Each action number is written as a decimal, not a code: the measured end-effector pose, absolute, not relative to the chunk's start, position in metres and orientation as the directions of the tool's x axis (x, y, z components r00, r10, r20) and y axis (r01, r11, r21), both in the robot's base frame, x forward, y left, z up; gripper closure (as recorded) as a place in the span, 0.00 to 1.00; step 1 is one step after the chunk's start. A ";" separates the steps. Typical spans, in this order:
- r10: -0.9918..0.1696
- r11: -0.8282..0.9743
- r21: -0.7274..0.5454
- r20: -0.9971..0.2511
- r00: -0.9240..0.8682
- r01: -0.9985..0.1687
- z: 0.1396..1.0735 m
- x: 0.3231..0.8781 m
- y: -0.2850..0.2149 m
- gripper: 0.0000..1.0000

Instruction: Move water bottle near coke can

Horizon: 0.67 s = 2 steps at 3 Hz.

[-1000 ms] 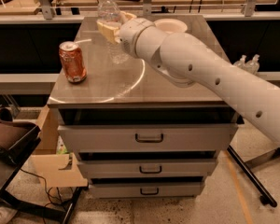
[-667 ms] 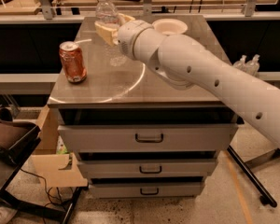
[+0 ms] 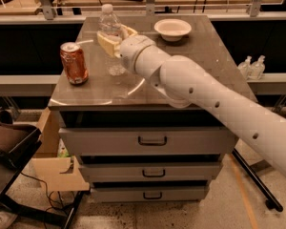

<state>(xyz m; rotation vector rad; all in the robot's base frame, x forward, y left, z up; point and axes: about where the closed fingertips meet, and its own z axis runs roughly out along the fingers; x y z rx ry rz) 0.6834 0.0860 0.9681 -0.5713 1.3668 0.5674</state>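
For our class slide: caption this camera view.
Gripper over the cabinet top grips the water bottle, apart from the coke can.

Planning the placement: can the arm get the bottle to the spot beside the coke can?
Probably yes: the pincer grips the water bottle close to the coke can, and nothing stands on the tabletop between them.

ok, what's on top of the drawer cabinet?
Visible: coke can at the left edge, water bottle in the gripper, white bowl at the back. The arm covers the cabinet top's middle-right part.
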 end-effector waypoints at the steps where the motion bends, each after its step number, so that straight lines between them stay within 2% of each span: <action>1: 0.071 0.736 -0.033 -0.990 0.126 -0.676 0.957 0.679 0.097 1.00; 2: 0.065 0.746 -0.029 -0.991 0.116 -0.665 0.951 0.677 0.104 1.00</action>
